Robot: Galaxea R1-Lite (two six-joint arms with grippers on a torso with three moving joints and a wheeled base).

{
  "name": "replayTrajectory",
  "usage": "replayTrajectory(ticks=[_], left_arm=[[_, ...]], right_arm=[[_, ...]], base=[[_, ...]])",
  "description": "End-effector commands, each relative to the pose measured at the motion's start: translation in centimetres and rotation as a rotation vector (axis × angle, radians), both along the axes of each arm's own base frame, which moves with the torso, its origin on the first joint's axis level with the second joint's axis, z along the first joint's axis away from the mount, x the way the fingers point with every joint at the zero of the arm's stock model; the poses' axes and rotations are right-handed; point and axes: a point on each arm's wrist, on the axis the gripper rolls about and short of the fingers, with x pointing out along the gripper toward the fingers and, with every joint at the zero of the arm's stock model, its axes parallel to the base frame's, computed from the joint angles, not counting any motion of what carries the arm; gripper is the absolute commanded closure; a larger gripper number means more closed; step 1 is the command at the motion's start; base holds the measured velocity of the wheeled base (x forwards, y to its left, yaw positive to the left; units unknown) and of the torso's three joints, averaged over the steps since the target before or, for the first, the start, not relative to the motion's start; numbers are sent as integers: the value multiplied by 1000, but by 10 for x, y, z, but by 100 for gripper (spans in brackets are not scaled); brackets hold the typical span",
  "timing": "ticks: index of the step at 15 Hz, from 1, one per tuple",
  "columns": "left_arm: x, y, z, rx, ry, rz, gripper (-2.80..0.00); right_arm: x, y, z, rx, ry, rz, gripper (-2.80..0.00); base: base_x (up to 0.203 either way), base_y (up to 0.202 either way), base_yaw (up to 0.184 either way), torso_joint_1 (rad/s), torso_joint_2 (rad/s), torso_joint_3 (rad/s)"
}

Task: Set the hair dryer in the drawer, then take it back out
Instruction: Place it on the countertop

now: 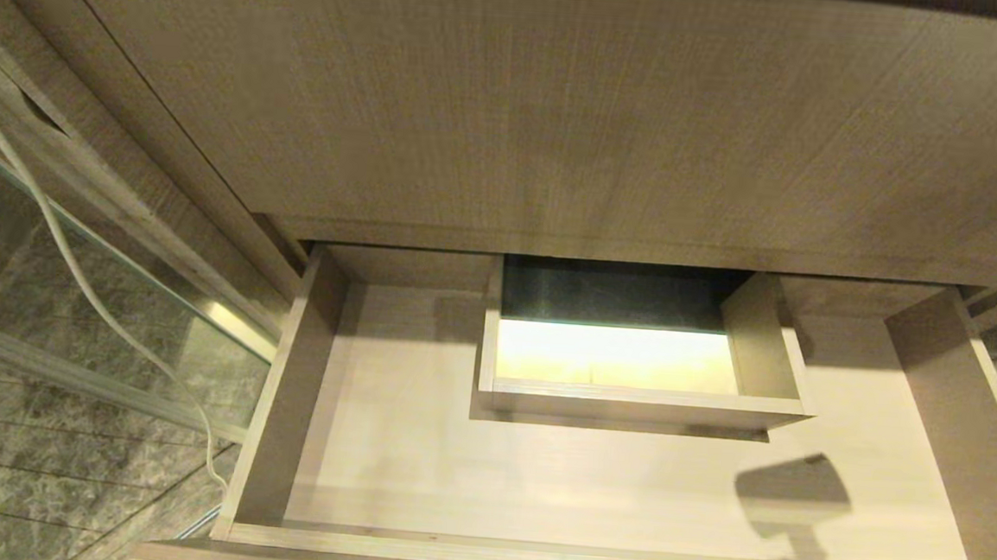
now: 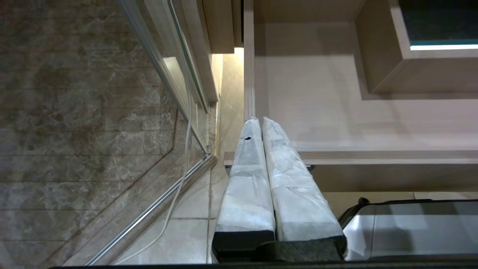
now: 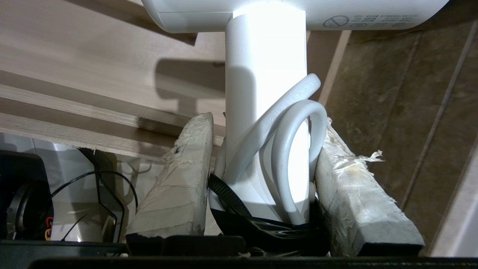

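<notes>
Two of my tools show only in their own wrist views; the head view catches neither arm. Most of the hair dryer (image 3: 266, 93) is cut off: I see its white handle, the underside of its barrel with small printed marks I cannot read, and its white cord (image 3: 295, 149) looped against the handle. My right tool (image 3: 261, 164) grips that handle, its taped fingers (image 3: 179, 179) pressing it from both sides with the cord caught between, holding the dryer above the drawer's front edge. In the head view only a rounded white-rimmed shape at three o'clock, cropped by the frame, and a dark shadow at five o'clock on the drawer floor hint at it. The drawer (image 1: 537, 490) stands pulled open, its boxed cut-out (image 1: 630, 401) at twelve o'clock inside it. My left tool (image 2: 261, 123) hangs closed, fingers pressed together, beside the drawer's left front corner above the tiled floor (image 2: 74, 149).
</notes>
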Motion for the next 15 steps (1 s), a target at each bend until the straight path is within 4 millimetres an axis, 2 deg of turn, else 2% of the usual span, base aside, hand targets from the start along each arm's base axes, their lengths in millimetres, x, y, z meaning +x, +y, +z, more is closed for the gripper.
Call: replayTrajectory(ticks=[1, 3, 7, 15], left_arm=[[0, 0, 0, 0, 0, 0, 0], [0, 0, 0, 0, 0, 0, 0], [0, 0, 0, 0, 0, 0, 0], [0, 0, 0, 0, 0, 0, 0]], right_arm=[[-1, 1, 0, -1, 2, 5, 0], [-1, 1, 0, -5, -1, 4, 0], [-4, 3, 0, -9, -7, 2, 0], [-6, 4, 1, -17, -21, -1, 0]], base=[[0, 0, 0, 200, -386, -183], [0, 0, 0, 217, -436, -220], [0, 0, 0, 58, -468, -236], [0, 0, 0, 327, -488, -246]])
